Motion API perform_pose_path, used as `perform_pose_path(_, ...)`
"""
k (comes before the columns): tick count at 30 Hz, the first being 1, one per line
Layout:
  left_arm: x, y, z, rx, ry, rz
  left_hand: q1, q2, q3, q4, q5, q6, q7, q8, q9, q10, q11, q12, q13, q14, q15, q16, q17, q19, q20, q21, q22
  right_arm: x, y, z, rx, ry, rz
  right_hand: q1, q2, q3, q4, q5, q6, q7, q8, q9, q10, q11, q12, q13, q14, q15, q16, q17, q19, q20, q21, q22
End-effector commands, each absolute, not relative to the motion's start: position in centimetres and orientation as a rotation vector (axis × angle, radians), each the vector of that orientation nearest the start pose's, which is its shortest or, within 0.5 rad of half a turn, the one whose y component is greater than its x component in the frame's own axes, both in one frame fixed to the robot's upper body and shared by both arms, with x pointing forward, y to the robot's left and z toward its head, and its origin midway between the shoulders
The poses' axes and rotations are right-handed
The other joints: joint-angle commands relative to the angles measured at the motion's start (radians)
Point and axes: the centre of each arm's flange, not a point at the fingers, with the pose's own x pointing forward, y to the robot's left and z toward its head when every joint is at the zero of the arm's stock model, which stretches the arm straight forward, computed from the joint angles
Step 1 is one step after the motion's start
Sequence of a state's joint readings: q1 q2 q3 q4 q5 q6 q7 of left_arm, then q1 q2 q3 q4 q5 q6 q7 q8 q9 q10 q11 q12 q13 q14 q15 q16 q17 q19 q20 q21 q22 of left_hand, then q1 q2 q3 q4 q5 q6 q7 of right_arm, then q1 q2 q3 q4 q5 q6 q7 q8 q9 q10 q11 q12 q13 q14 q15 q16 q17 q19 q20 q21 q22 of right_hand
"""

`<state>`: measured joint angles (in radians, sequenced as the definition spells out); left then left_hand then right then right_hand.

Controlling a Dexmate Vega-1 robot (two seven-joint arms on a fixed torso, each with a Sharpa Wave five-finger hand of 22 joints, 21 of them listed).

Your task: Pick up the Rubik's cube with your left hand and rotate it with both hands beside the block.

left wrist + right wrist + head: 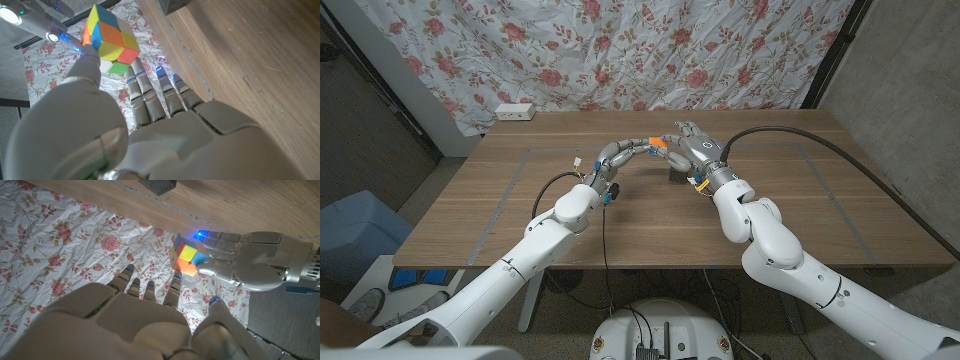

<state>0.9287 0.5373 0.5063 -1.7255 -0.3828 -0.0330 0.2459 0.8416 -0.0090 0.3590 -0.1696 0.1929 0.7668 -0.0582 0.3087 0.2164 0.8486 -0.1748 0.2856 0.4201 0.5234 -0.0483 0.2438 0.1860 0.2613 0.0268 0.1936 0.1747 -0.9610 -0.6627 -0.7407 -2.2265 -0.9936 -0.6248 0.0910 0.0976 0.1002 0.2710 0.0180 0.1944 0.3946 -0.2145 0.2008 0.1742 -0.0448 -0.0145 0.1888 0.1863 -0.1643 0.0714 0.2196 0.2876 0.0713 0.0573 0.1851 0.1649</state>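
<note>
Above the middle of the wooden tabletop (520,200), toward its far side, the two hands meet in the air. The left hand (620,153) holds the Rubik's cube (110,41) off the surface: in the left wrist view the cube sits at the tips of its fingers (145,97), with the thumb against one side, showing yellow, orange, blue, red and green squares. In the right wrist view the same cube (186,256) is seen gripped by the left hand (250,262), whose fingers wrap one face.

The right hand (695,148) is just beside the cube, its fingers (150,292) spread apart and reaching toward it; its index fingertip reaches the cube's edge in the right wrist view, but this hand holds nothing. From the head view the right hand partly covers the cube, and only a bit of orange and blue shows between the two hands.

A dark block (676,177) stands on the tabletop just below and near the right hand's fingers, apart from the cube. A flowered curtain (620,50) hangs behind the tabletop, and a white power strip (514,111) lies at the far left corner.
</note>
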Motion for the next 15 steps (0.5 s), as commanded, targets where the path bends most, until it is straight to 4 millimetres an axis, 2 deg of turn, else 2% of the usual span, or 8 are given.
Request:
perform_pose_path(1,59.1,16.7,-2.2,0.194,-0.594,-0.228,0.008,0.019,0.002,0.002,0.010,0.021,0.009,0.008,0.004,0.026,-0.019,0.000,0.003,0.000,-0.116,0.000,0.003,-0.003,0.004,0.002,0.001,47.8,-10.4,0.5,-1.442,-0.741,-0.164,-0.004,0.040,0.006,0.000,0.009,0.004,-0.004,-0.003,0.006,-0.005,-0.005,0.006,0.002,-0.003,-0.006,0.004,0.003,0.005,-0.005,0.005,0.003)
perform_pose_path(15,59.1,16.7,-2.2,0.195,-0.594,-0.228,0.012,0.018,0.002,0.000,0.010,0.022,0.012,0.005,0.005,0.027,-0.018,-0.002,0.005,0.000,-0.116,-0.002,0.002,-0.003,0.004,0.002,0.001,47.4,-10.8,1.5,-1.391,-0.763,-0.178,-0.006,0.039,0.010,-0.002,0.008,0.010,-0.002,-0.004,0.007,0.000,-0.004,0.008,0.002,0.003,-0.006,0.008,0.003,0.011,-0.003,0.006,0.003)
